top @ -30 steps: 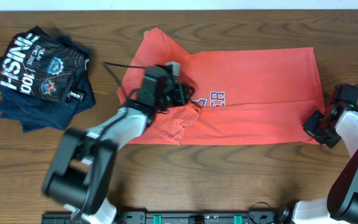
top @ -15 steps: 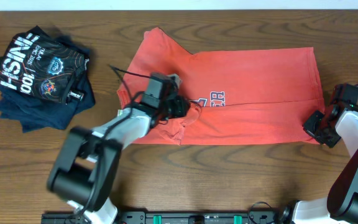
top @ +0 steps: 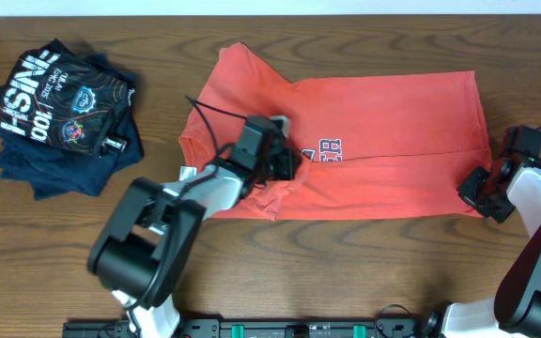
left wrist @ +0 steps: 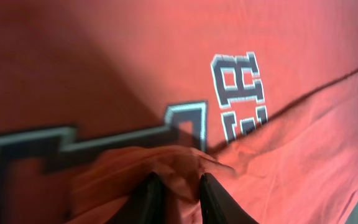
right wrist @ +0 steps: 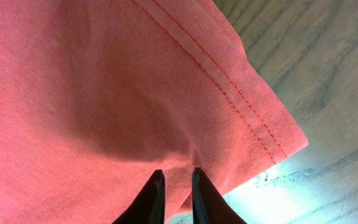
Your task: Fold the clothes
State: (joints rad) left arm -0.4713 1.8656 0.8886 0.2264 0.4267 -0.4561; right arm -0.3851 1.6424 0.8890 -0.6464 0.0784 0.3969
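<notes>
Stacked dark shirts (top: 62, 113), wooden table (top: 364, 272)

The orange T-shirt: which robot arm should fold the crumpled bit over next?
Left, probably. The left gripper is part open over a bunched fold of the T-shirt beside the chest print. The right gripper is slightly open near the far hem corner, away from it.
</notes>
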